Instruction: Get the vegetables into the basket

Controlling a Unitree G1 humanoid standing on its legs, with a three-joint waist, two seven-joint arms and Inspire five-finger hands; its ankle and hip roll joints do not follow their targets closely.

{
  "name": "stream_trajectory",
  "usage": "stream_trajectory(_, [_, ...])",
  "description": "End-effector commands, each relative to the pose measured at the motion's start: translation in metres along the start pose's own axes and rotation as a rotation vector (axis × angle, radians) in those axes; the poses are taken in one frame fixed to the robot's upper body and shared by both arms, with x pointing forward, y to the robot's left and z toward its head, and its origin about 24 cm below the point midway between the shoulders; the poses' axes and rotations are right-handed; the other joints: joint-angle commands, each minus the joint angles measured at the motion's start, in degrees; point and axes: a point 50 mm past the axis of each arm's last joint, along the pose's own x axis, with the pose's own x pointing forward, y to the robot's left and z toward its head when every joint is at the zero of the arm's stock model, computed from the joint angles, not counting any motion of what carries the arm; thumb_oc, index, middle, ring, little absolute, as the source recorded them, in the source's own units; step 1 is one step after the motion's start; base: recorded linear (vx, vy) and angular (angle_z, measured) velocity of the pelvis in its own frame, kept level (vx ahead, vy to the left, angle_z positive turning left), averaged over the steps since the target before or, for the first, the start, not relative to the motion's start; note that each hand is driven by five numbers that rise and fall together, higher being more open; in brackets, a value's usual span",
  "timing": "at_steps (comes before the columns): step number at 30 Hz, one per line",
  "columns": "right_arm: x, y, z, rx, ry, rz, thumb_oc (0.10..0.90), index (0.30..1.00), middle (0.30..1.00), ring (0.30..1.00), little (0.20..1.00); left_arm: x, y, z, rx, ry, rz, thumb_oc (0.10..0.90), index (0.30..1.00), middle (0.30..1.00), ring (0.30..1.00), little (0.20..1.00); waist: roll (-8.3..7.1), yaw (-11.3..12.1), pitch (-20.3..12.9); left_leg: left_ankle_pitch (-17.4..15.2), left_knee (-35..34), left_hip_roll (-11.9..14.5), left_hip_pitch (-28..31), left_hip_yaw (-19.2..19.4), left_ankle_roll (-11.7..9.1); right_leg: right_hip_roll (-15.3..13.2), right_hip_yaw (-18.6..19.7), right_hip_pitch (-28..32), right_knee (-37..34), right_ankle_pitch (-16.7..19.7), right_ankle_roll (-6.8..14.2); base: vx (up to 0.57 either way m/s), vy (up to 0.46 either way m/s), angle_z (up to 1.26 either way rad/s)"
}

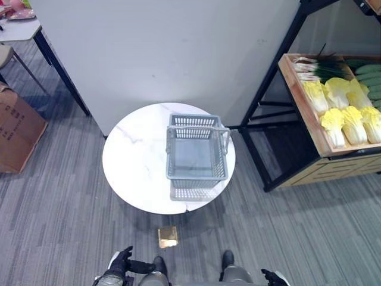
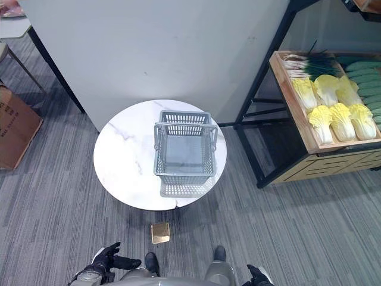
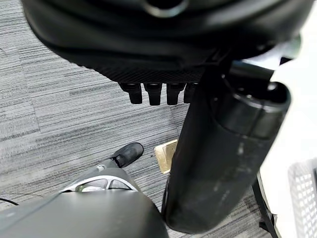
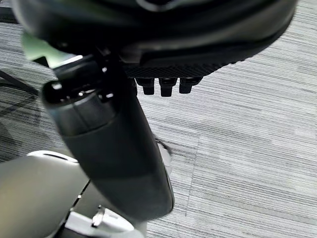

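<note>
While both arms hang low at the robot's sides, nothing of the task is yet begun: the grey basket [image 1: 197, 154] stands empty on the round white marble table [image 1: 134, 161], set toward the table's right half, nearer the shelf that holds the produce. Its 2 handles are raised upright above the rim, spanning the basket's mouth; that placement looks deliberate, since it shortens the carry from shelf to basket.

The vegetables lie in a wooden crate [image 1: 300, 98] on a black-framed shelf [image 1: 271, 89] at the right, well apart from the table. Yellow-white cabbages [image 1: 345, 113] sit in 2 rows, green onions [image 1: 315, 65] lie at the crate's far end, and cucumbers [image 1: 369, 80] are stacked at its right edge. The crate tilts its contents toward the robot, which should make a reach from the front easier.

The left hand [image 1: 122, 261] shows at the lower left with fingers relaxed and thumb out, holding nothing; its wrist view confirms straight fingertips over the carpet [image 3: 59, 99]. The right hand [image 4: 168, 54] is likewise loose and empty, fingers straight above the floor. A small brass-coloured square [image 1: 168, 237] lies on the carpet just before the table.

Judging from this, the right hand is the natural one to reach first, and the robot will likely need to turn or step toward the shelf.
</note>
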Motion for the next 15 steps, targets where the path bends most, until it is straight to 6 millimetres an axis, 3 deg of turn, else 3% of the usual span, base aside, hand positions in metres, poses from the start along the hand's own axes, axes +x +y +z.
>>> stream_trajectory(1, [0.004, -0.026, 0.027, -0.023, -0.094, -0.065, 0.9, 1.0, 1.0, 1.0, 1.0, -0.001, -0.007, -0.004, 0.015, 0.012, -0.019, 0.9, 1.0, 1.0, 1.0, 1.0, 1.19, 1.4, 2.5, -4.1, 6.1, 2.1, 0.3, -0.8, -3.9, 0.2, 1.5, -2.1, 4.5, 2.0, 0.8, 0.04, -0.128, 0.35])
stream_trajectory(6, [0.002, -0.033, 0.016, -0.028, -0.057, -0.08, 0.9, 1.0, 1.0, 1.0, 1.0, -0.002, -0.017, -0.008, -0.003, 0.023, -0.04, 0.9, 1.0, 1.0, 1.0, 1.0, 2.61, 2.1, 1.0, -0.2, 2.6, 5.1, 0.6, -3.0, -6.3, 3.7, -1.9, 1.6, 1.4, -0.1, -0.8, 0.06, -0.265, 0.14])
stream_trajectory(12, [0.0, -0.04, 0.002, 0.026, -0.019, -0.124, 0.9, 1.0, 1.0, 1.0, 1.0, -0.005, -0.022, -0.018, -0.023, 0.057, -0.052, 0.9, 1.0, 1.0, 1.0, 1.0, 3.37, 2.0, -0.4, 0.9, 0.5, 5.8, 1.6, -3.4, -7.1, 4.4, -3.3, 4.4, -2.3, 0.3, -0.8, 0.04, -0.072, 0.16])
stream_trajectory(15, [-0.002, -0.064, 0.01, 0.114, -0.077, -0.247, 0.9, 1.0, 1.0, 1.0, 1.0, -0.008, -0.022, -0.03, -0.079, 0.093, -0.032, 0.9, 1.0, 1.0, 1.0, 1.0, 3.5, 1.3, -1.2, 0.5, 0.4, 5.7, 2.3, -2.8, -7.2, 4.4, -3.1, 5.2, -3.1, 0.8, -0.5, 0.03, 0.009, -0.01])
